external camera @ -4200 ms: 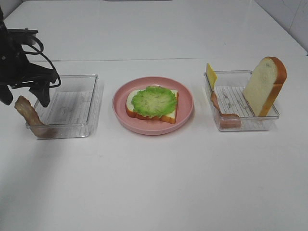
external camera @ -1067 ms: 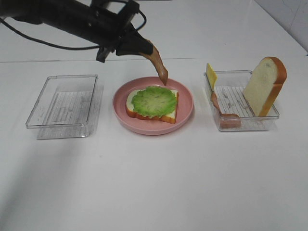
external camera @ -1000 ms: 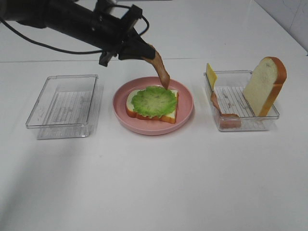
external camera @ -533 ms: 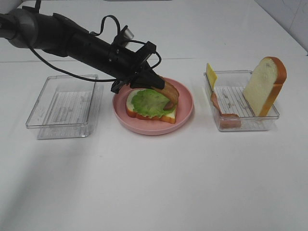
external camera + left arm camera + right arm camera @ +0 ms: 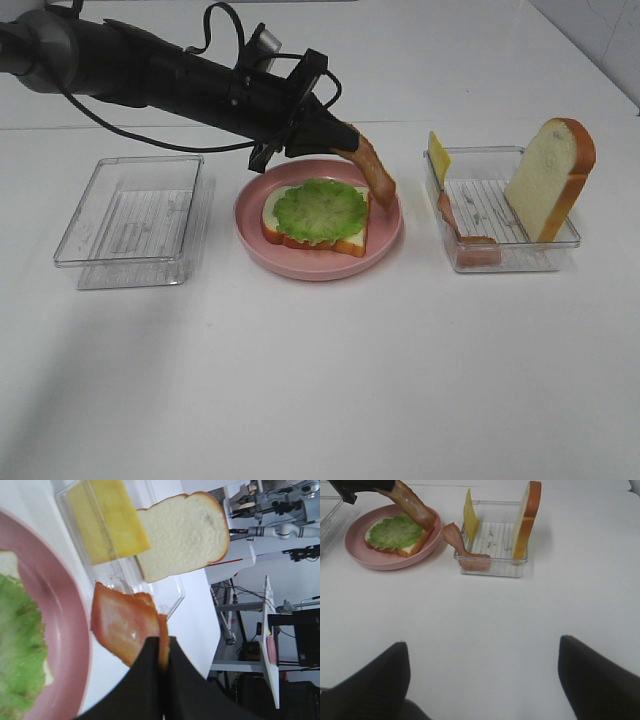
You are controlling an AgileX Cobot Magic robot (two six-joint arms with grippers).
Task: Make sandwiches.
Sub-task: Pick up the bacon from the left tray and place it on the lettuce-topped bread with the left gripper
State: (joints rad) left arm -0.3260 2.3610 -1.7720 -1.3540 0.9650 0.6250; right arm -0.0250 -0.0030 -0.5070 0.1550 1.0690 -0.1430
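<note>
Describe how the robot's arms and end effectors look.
The left arm is a black, tube-like link with loose black cables looping along it. The left end effector and the right end effector both have matte black, tapering fingers.

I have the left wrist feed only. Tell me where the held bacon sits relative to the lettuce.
Observer: The bacon strip in the left gripper hangs clear of the lettuce. Its lower end is by the right edge of the bread slice, over the pink plate.
Operator: Report the other arm.
Observer: The right gripper is open over bare table and holds nothing.
Operator: Check for more bacon.
Observer: A second bacon strip sits at the front corner of the right tray, on the side nearest the plate.
</note>
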